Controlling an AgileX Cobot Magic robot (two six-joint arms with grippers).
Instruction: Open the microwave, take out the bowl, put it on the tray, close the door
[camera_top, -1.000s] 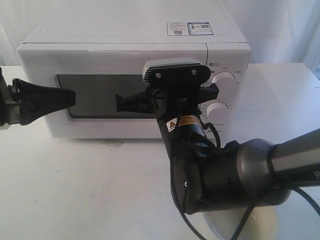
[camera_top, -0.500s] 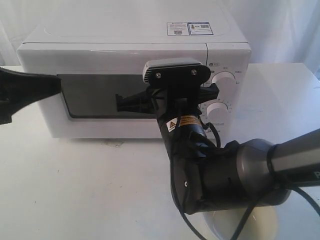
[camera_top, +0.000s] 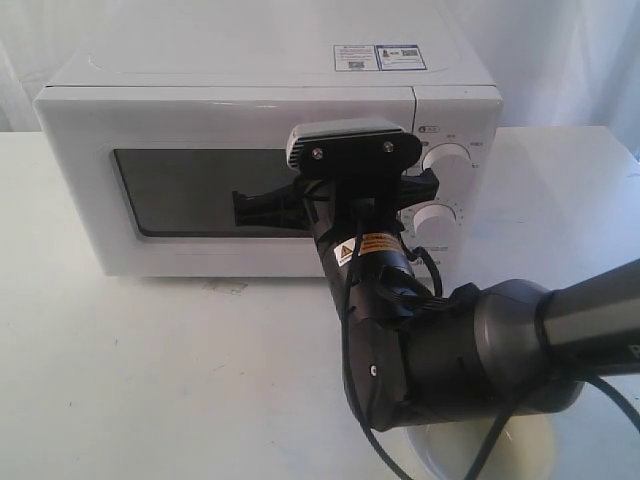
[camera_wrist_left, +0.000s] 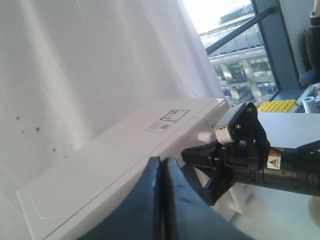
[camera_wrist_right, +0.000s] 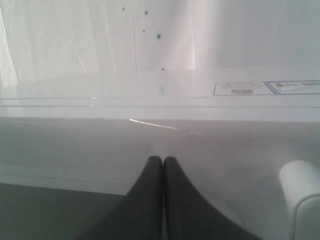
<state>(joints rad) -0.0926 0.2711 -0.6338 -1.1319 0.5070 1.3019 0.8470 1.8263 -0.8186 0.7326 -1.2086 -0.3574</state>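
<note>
Though close, door (camera_top: 80, 200) just beyond right pincer (camera_wrist_right: 162, 160).

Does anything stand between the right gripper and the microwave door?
Nothing visible does. The right gripper, shut, points straight at the closed door from close up, with the handle just beside it. Whether it touches the door cannot be told.

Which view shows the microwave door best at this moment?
Exterior view: the door shows nearly whole and shut, only the right of its window hidden by the right tool. The right wrist view gives a blurred close-up of its upper strip; the left wrist view shows mainly the microwave top, hardly the door front.
</note>
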